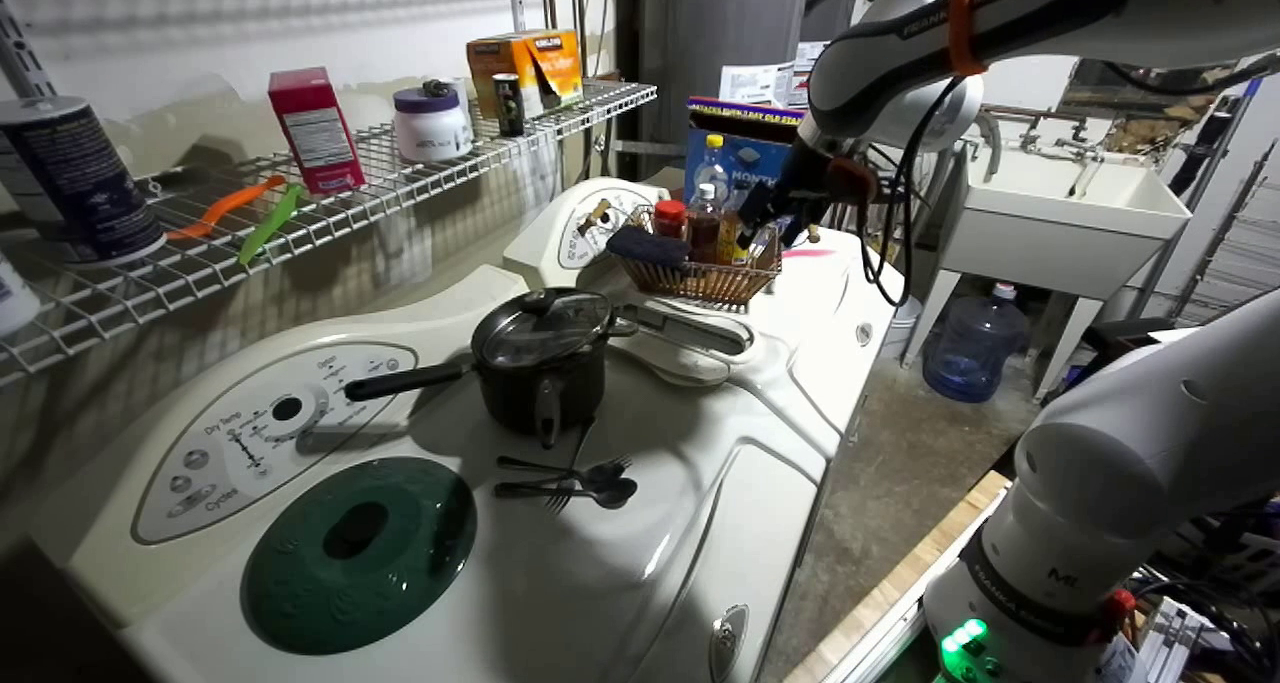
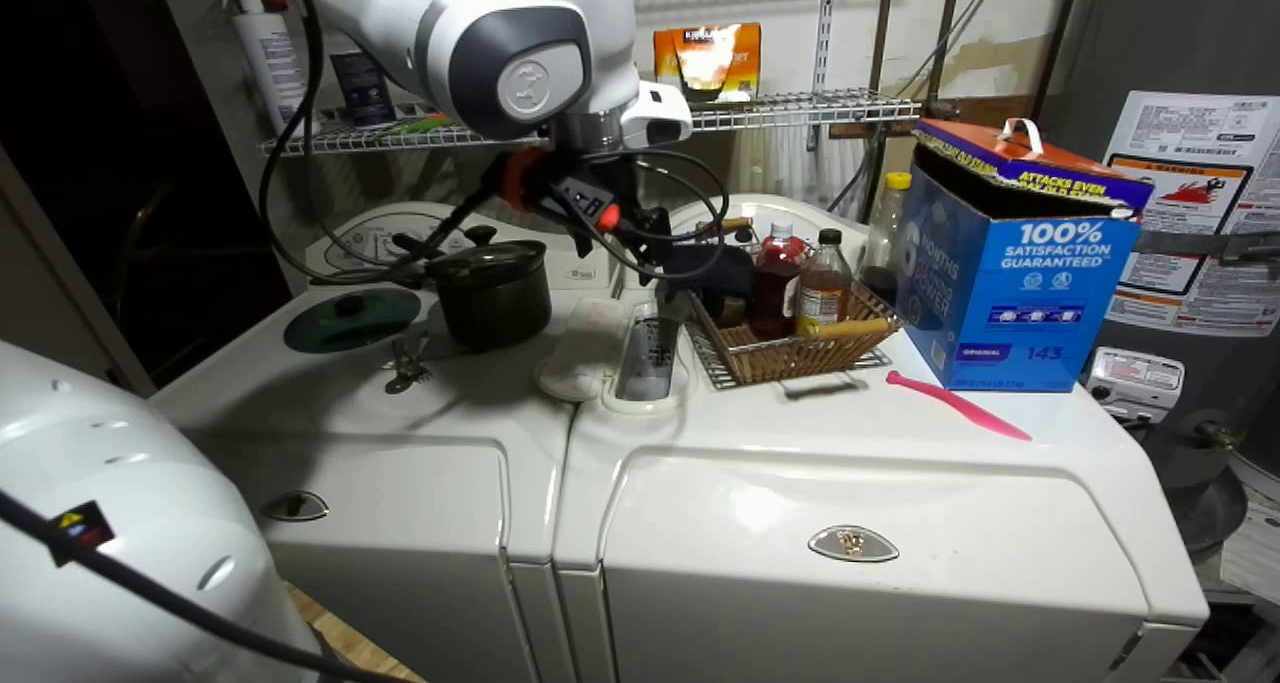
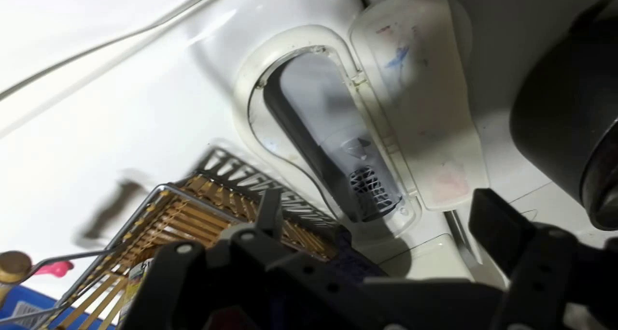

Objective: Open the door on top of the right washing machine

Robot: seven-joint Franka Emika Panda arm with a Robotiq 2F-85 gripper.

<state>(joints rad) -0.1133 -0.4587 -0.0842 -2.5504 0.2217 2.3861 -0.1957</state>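
Observation:
The right washing machine (image 2: pixel 760 428) is white with a curved moulded top; it also shows in an exterior view (image 1: pixel 850 273) and the wrist view (image 3: pixel 135 107). Its door, a small rounded white lid (image 3: pixel 420 112), lies flipped open toward the left machine, also in both exterior views (image 2: pixel 583 351) (image 1: pixel 685 363). Beside the hinges, the open slot (image 3: pixel 309 98) shows a grey inside with a grid. My gripper (image 3: pixel 376 204) is open and empty, hovering above the slot's rear end without touching the lid. It shows in both exterior views (image 1: pixel 770 225) (image 2: pixel 620 253).
A wicker basket (image 2: pixel 790 358) with bottles stands right beside the slot. A black lidded pot (image 2: pixel 495 298) stands left of the lid. A blue box (image 2: pixel 1020 293) and a pink tool (image 2: pixel 960 405) are farther right. A wire shelf (image 1: pixel 380 193) runs along the wall.

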